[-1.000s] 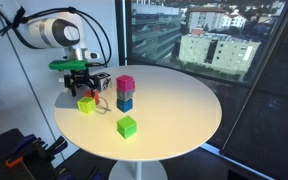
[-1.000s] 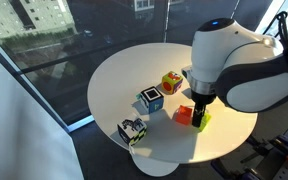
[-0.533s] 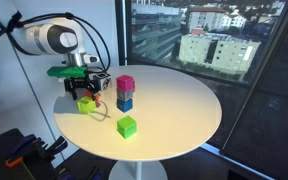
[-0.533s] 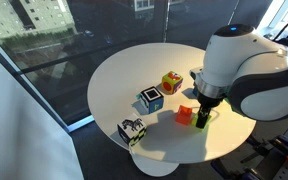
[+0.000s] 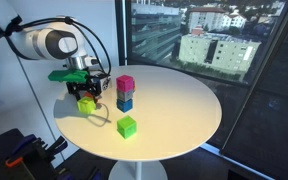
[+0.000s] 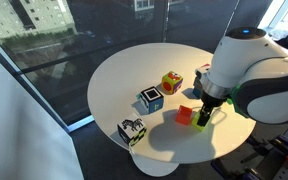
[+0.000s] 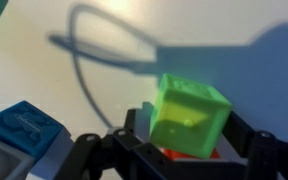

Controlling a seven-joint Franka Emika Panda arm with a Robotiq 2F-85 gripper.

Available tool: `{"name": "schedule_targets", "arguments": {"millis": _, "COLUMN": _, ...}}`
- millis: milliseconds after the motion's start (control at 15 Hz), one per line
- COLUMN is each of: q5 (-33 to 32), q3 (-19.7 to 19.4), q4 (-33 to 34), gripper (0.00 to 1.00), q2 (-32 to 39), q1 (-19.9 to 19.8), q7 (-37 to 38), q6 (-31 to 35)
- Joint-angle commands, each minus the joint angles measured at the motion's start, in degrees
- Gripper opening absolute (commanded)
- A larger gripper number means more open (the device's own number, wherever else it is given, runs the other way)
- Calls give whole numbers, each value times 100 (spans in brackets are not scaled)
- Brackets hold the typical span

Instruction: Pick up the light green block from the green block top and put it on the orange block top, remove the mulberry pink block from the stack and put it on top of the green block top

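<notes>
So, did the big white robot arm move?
Yes. The big white robot arm moved only a little, still near the black-and-white patterned cube, which stayed put.

White Franka arm (image 5: 46,42) with a black gripper (image 5: 84,90).
Rounded glossy white shells, bulky in both exterior views, with a grey round joint cap. A bright green band (image 5: 72,72) sits at the wrist above the black gripper body. Thin black cables (image 5: 4,28) loop along the arm. The wrist view shows matte black fingers (image 7: 96,160).
</notes>
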Motion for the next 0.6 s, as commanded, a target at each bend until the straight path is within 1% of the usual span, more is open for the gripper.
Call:
{"name": "schedule_targets", "arguments": {"millis": 0, "q5": -81, "q3": -58, "q4": -130, "gripper": 58, "q2": -106, "q1": -14, "q7": 142, "q6": 157}}
{"name": "schedule_targets", "arguments": {"millis": 67, "q5": -89, "q3": -66, "q4": -124, "gripper": 49, "q2": -94, "q1": -11, "q7": 153, "q6": 151}}
{"name": "schedule_targets", "arguments": {"millis": 200, "q5": -59, "q3": -66, "q4": -110, "gripper": 34, "q2": -102, "q1": -15, "q7": 136, "q6": 121}}
{"name": "schedule_targets", "arguments": {"millis": 333, "q5": -34, "q3": -66, "q4": -87, "gripper": 32, "q2": -169, "q1": -16, "q7": 142, "q6": -5}}
{"name": "schedule_targets", "arguments": {"millis": 400, "q5": 5, "q3": -57, "q4": -79, "gripper": 29, "q2": -203, "q1": -23, "q7": 118, "q6": -65}}
{"name": "schedule_targets", "arguments": {"millis": 533, "q5": 80, "q3": -45, "q4": -63, "gripper": 29, "q2": -276, "q1": -35, "q7": 72, "q6": -221}}
